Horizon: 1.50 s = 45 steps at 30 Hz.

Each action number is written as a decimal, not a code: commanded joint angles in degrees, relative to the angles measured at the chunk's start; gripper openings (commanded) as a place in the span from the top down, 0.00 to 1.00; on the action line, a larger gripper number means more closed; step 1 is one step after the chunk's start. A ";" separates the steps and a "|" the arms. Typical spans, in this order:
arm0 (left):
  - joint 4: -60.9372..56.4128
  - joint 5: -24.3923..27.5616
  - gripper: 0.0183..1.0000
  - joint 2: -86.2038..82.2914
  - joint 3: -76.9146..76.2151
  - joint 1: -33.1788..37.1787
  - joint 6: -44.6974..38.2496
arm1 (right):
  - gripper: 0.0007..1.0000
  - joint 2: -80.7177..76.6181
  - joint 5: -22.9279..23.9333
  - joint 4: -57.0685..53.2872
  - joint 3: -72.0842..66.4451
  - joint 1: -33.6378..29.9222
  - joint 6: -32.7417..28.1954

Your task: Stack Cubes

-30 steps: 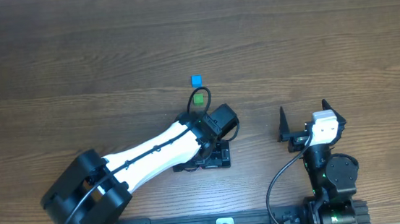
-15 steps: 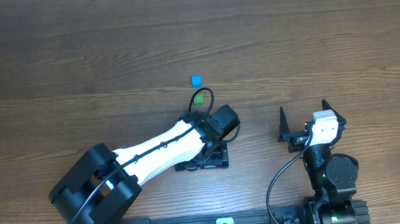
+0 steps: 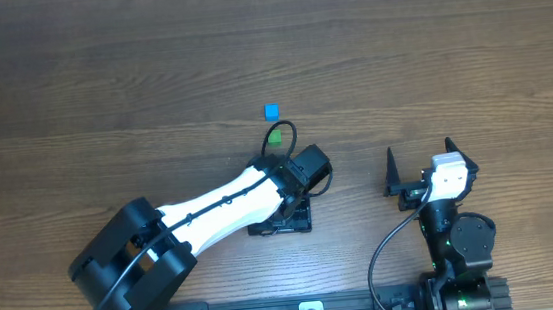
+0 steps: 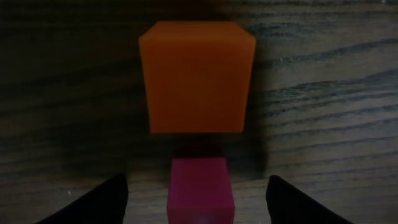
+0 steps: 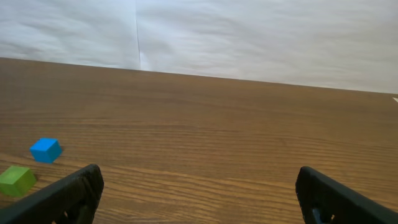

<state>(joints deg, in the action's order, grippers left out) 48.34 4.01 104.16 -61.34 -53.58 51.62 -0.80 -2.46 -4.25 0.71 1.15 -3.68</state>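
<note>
In the left wrist view an orange cube [image 4: 196, 76] fills the centre, resting on the wood. A smaller-looking magenta cube [image 4: 199, 190] lies just beside it. My left gripper [image 4: 196, 186] is open, with one finger on either side of the magenta cube and neither touching it. From above, the left gripper [image 3: 282, 218] points down at the table's middle and covers both cubes. A green cube [image 3: 275, 137] and a blue cube [image 3: 272, 112] sit just beyond it. My right gripper [image 3: 423, 167] is open and holds nothing; its wrist view shows the blue cube [image 5: 45, 149] and green cube [image 5: 17, 180].
The brown wooden table [image 3: 448, 50] stretches wide beyond and to both sides of the cubes. A white wall [image 5: 249, 37] stands behind the table's far edge. A black cable [image 3: 279, 130] loops off the left wrist near the green cube.
The left arm's body has swung slightly to the right and its gripper has settled a little over the cubes. The green and blue cubes and the right arm have not moved.
</note>
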 commanded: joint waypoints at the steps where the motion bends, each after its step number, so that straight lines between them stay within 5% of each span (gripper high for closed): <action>1: -0.15 -0.70 0.30 0.66 0.28 -0.22 -0.33 | 0.01 0.52 0.39 0.09 -0.42 0.24 -0.24; 17: 0.09 -0.70 0.79 0.66 0.31 -0.22 -0.20 | 0.01 0.52 0.39 0.09 -0.42 0.24 -0.24; 26: 0.15 -0.68 0.98 0.63 0.31 -0.22 -0.17 | 0.01 0.52 0.39 0.09 -0.42 0.24 -0.24; 32: 2.45 -1.14 0.98 -0.52 -1.27 -0.15 -0.20 | 0.01 0.50 0.39 0.09 -0.42 0.24 -0.24; 37: 10.73 -6.71 0.98 -3.80 -7.98 1.01 -0.35 | 0.01 0.52 0.39 0.09 -0.42 0.24 -0.24; 45: 16.31 -7.98 0.98 -4.31 -20.22 5.68 -8.22 | 0.01 0.50 0.39 0.09 -0.42 0.24 -0.24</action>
<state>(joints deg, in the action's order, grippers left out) 63.46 -2.17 101.45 -77.45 -50.33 47.64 -0.80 -2.46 -4.25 0.71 1.15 -3.68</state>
